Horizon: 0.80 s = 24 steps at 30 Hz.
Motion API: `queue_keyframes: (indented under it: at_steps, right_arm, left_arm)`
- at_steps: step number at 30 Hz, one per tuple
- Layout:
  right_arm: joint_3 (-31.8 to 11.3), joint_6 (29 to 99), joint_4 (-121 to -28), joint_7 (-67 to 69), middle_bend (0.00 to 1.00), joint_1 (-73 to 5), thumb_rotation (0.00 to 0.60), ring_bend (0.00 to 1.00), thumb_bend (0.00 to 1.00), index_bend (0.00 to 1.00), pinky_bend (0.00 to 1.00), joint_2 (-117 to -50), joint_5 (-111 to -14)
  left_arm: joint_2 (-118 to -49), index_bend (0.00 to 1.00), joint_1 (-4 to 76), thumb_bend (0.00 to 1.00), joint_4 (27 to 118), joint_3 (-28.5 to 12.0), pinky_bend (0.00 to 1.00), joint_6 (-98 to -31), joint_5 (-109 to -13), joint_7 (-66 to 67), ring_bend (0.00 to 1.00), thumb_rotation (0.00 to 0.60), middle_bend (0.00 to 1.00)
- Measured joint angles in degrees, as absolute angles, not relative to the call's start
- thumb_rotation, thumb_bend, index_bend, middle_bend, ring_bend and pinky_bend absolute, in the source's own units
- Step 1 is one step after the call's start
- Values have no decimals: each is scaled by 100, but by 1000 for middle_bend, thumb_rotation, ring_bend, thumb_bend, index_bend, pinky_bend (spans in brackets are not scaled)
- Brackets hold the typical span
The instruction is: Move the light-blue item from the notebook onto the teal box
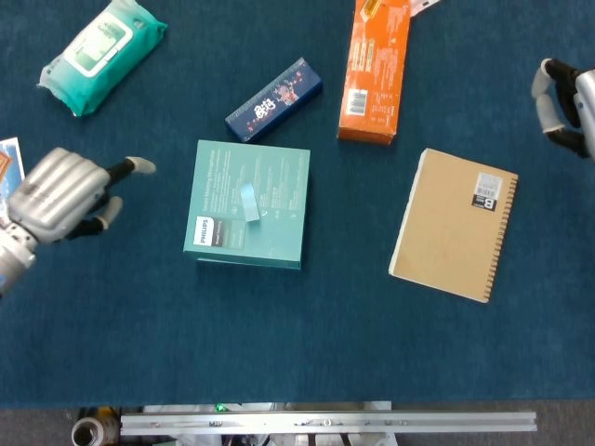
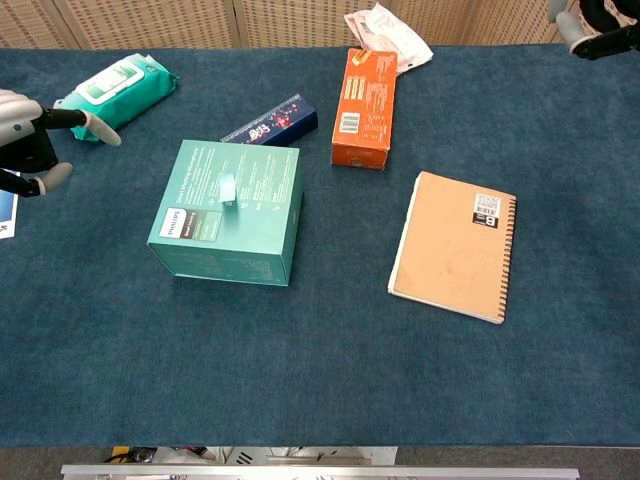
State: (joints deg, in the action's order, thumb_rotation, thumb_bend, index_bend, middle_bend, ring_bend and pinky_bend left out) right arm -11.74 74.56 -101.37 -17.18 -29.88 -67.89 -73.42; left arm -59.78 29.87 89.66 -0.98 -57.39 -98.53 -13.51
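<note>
A small light-blue item [image 1: 249, 202] [image 2: 227, 189] lies on top of the teal box [image 1: 249, 204] [image 2: 232, 211] at the table's centre-left. The brown spiral notebook [image 1: 454, 224] [image 2: 454, 245] lies bare to the right. My left hand [image 1: 63, 196] [image 2: 33, 141] hovers left of the teal box, fingers apart, holding nothing. My right hand [image 1: 566, 106] [image 2: 592, 22] shows only partly at the far right edge, well away from the notebook, fingers apart and empty.
An orange carton [image 1: 376, 72] and a dark blue box [image 1: 274, 99] lie behind the teal box. A green wipes pack [image 1: 100, 55] lies at the back left, a card [image 1: 9, 184] at the left edge, a crumpled wrapper [image 2: 385, 24] at the back.
</note>
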Motion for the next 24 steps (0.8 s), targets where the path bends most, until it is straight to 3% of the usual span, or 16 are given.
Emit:
queue_keyframes:
  at_steps: [18,24]
  right_arm:
    - [-1244,7431,-9931,-1802,975,-2863,600,1000,475,672,1000,-6847,-7120]
    - [-1259,7427,-9856,-1719,980,-2810,600,1000,481,672,1000,-6828,-7095]
  left_arm:
    - [-6553,255,4056,748,8985,-188,966,-4726,-9646,-1045,1000,600,1000]
    - [-6585,254,4198,756,9158,-187,970,-4615,-9524,-699,1000,600,1000]
